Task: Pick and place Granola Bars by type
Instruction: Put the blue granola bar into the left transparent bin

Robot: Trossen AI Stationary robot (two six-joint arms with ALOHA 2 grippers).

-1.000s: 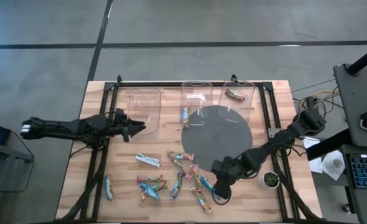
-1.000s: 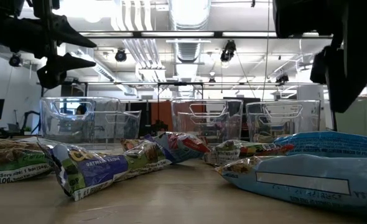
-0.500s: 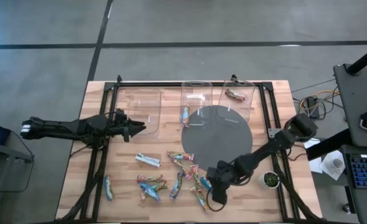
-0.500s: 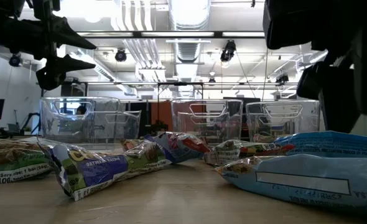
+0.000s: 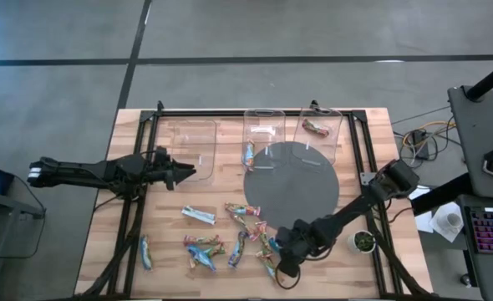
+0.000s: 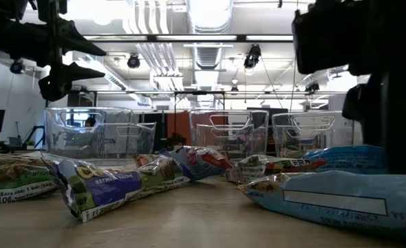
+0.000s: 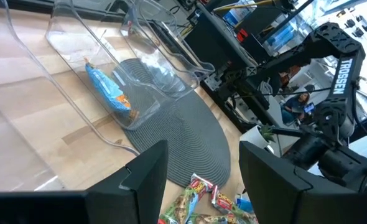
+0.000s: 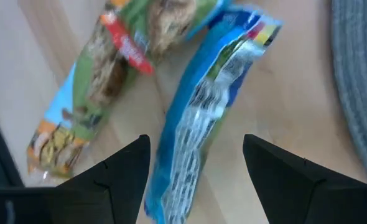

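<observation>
From above, the left gripper hangs over the wooden table just beside the leftmost clear bin, fingers spread and holding nothing. The right gripper is down low at the near edge of the pile of granola bars, by the grey round mat. One blue bar already sits in the middle bin, a red-brown bar in the right bin, and a lone bar lies off to the left.

Down at table level, bars lie across the foreground, a big blue wrapper closest, with the three bins in a row behind. The left gripper floats high, jaws apart.

On the left wrist camera, the dark fingers stand wide apart, the blue bar in its bin ahead.

On the right wrist camera, the fingers are open, straddling a blue bar on the wood, not yet clamped; a green bar lies just beside it.
</observation>
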